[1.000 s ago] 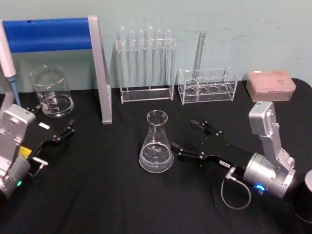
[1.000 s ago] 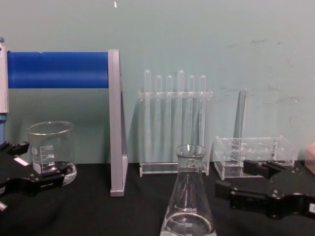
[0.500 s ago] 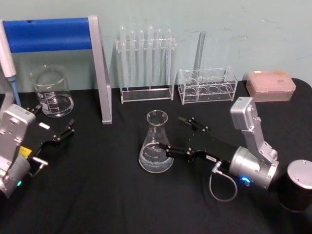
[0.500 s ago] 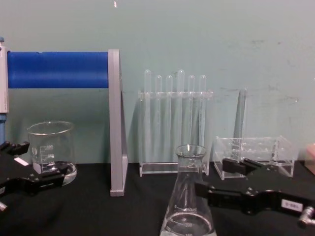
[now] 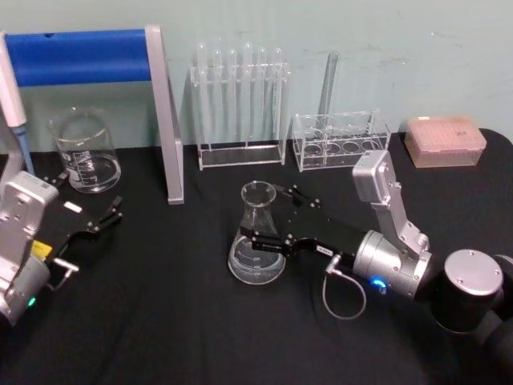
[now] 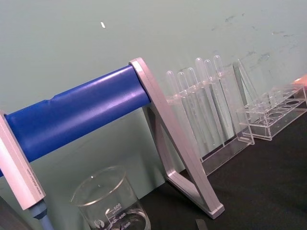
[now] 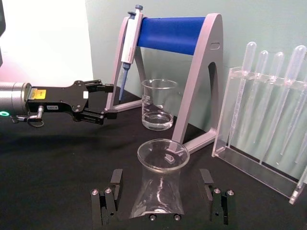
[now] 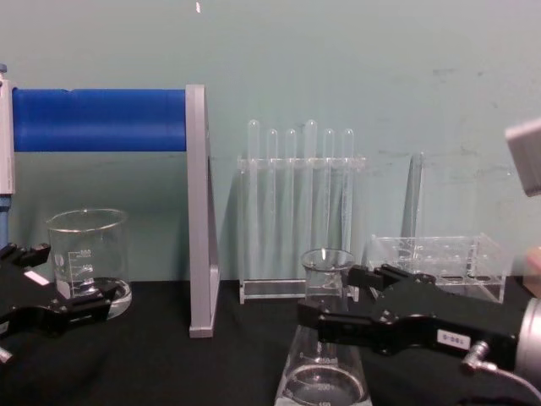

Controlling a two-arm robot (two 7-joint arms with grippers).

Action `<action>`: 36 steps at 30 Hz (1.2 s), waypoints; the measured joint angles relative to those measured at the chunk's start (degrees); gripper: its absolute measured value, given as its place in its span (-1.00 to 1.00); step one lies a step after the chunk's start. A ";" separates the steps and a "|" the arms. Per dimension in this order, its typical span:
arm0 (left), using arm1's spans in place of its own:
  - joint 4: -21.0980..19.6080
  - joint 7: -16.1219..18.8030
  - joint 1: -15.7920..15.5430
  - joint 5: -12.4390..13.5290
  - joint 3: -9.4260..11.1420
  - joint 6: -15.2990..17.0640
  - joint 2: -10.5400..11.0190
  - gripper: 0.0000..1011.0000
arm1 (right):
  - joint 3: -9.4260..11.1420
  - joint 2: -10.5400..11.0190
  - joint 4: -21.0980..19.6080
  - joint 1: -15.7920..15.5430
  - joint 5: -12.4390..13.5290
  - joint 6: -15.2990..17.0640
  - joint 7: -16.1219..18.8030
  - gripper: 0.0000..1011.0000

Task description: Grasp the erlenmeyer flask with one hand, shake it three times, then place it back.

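The erlenmeyer flask (image 5: 256, 241) is clear glass and stands upright on the black table, near its middle. My right gripper (image 5: 268, 213) reaches in from the right, open, one finger on each side of the flask. In the right wrist view the flask (image 7: 160, 184) sits between the two black fingers (image 7: 107, 201), with a gap on both sides. From the chest, the flask (image 8: 325, 368) stands partly behind the right gripper (image 8: 330, 296). My left gripper (image 5: 88, 194) rests open at the left near the beaker, holding nothing.
A glass beaker (image 5: 84, 152) stands at the back left beside a grey stand with a blue bar (image 5: 164, 120) that holds a pipette (image 5: 12, 96). A test tube rack (image 5: 240, 104), a low clear rack (image 5: 341, 140) and a pink box (image 5: 445, 140) line the back.
My right gripper has moved left across the table until its open fingers straddle the flask. The flask and the left arm have not moved.
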 joint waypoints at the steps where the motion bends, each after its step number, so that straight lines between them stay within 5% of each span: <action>1: 0.00 0.00 0.00 0.00 0.00 0.00 0.00 0.98 | -0.06 -0.15 0.18 0.14 -0.05 -0.04 0.03 0.98; 19: 0.00 0.00 0.00 0.00 0.00 0.00 0.00 0.98 | -0.61 -2.66 3.72 2.67 -0.80 -0.80 0.27 0.98; 36: 0.00 0.00 0.00 0.00 0.00 0.00 0.00 0.98 | -0.65 -2.74 3.87 2.80 -0.96 -0.83 0.12 0.94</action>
